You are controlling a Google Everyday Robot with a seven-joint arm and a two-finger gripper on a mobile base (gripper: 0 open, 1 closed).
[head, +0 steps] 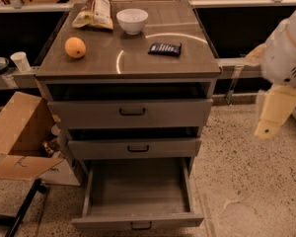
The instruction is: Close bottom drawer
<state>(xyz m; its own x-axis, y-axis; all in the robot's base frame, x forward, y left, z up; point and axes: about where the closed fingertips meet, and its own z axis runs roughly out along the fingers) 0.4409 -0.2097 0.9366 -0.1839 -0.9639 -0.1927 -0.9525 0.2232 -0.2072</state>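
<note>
gripper [269,125]: at the right edge, hanging in the air beside the cabinet [207,90], level with the upper two drawers, touching nothing
gripper state: cannot tell how far open it is
bottom drawer [138,196]: pulled far out towards the camera, grey wood-grain inside showing, well apart from the gripper
middle drawer [135,148], top drawer [130,112]: above it, each slightly ajar
cabinet top: orange [75,47], white bowl [132,20], snack bag [95,9], dark packet [165,49]
left side: open cardboard box [19,137] on the floor, just beside the drawers
</note>
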